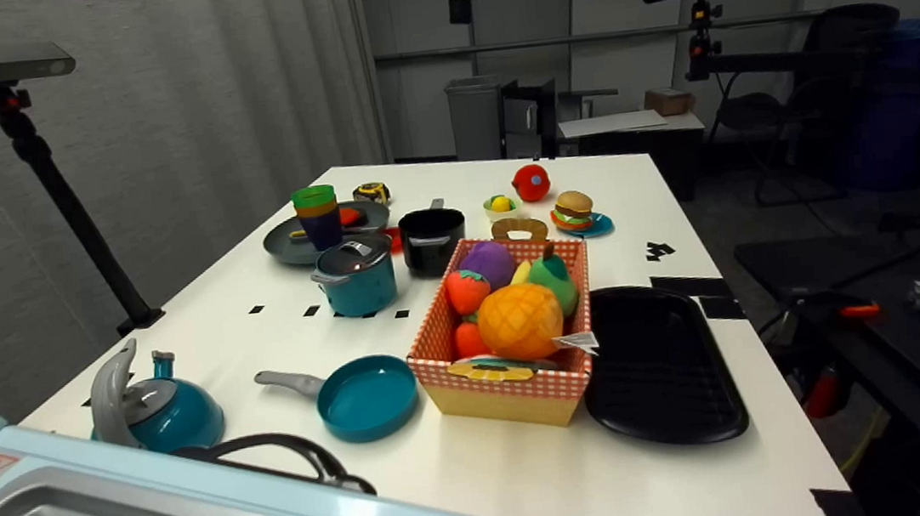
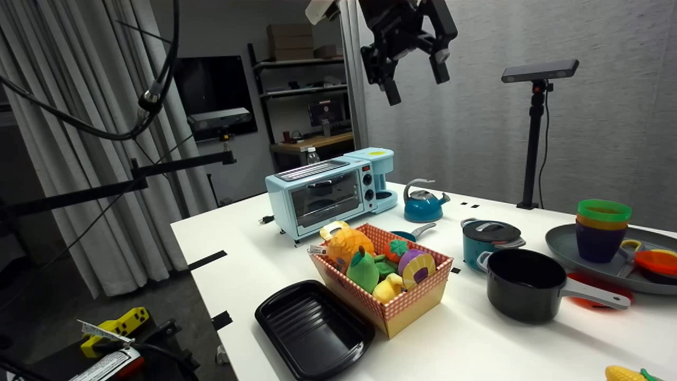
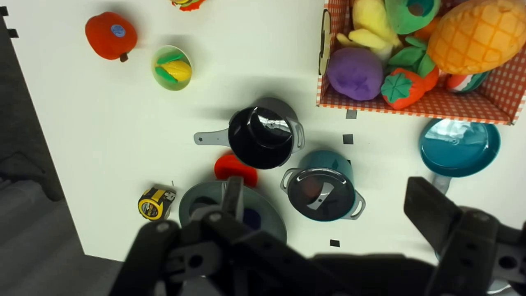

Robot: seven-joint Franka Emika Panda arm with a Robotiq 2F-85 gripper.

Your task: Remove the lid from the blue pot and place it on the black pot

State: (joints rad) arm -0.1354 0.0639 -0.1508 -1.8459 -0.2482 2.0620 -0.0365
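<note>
while the fingers (image 3: 429, 213) hang well above the surface (image 3: 123, 131), the lid (image 1: 355, 256) sits on top of the blue pot (image 1: 361, 292), as both exterior views confirm. finger status: spread wide, nothing grasped. from where i stand, the clearance below them is large, so descent is prob. the next op.

alignment ref. (wrist view): lid shows in the gap btwn the fingers, approx. centred l-to-r, but far below; centring may drift during descent, so recheck. long axis of the lid's grip strap (image 3: 321, 196) runs diag., lower left to upper right; the fingers' closing line runs side to side. a partial wrist turn is therefore likely req'd, so that they close across the strap, not along it.

dest.: black pot (image 3: 261, 142), uncovered, toward the upper left of the wrist view from the lid, near the blue pot but not touching. est. transfer: short. caution: an off-axis pinch may tilt or drop the lid.
</note>
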